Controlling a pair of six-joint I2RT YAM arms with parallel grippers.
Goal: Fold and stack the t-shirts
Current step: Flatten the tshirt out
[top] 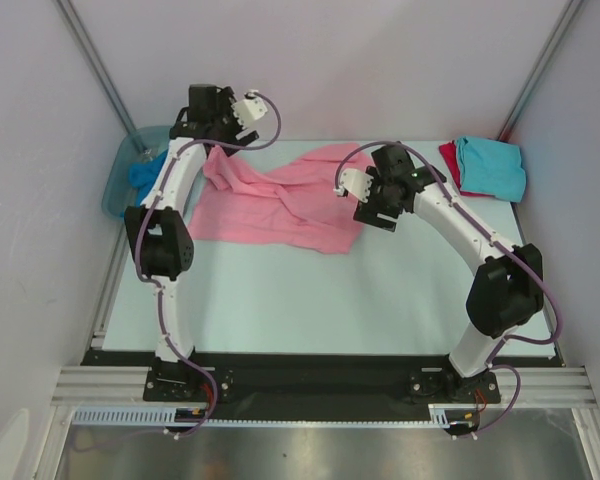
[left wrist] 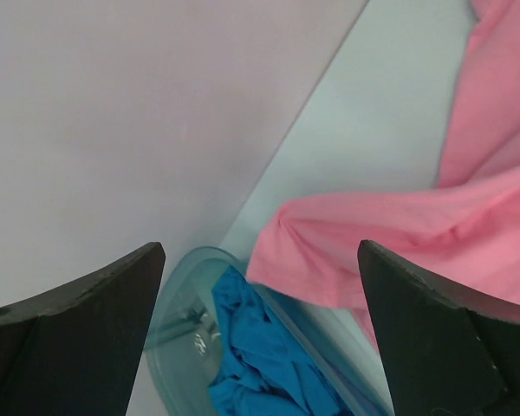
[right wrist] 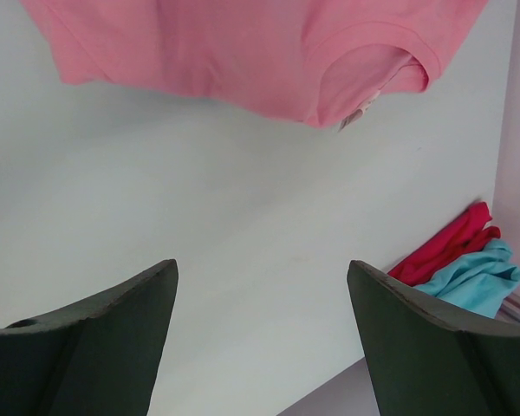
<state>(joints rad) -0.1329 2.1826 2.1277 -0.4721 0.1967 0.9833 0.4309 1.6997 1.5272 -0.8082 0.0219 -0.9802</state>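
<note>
A large light pink t-shirt lies crumpled at the back middle of the table; its collar shows in the right wrist view. A turquoise t-shirt lies folded on a red one at the back right corner. A brighter blue t-shirt sits bunched in the tub. My left gripper hangs open above the pink shirt's back left corner, near the tub. My right gripper is open over the pink shirt's right edge, with only bare table between its fingers.
A translucent grey-blue tub stands at the back left corner, against the wall, its rim next to the pink shirt's edge. Grey walls close in the table at the back and on both sides.
</note>
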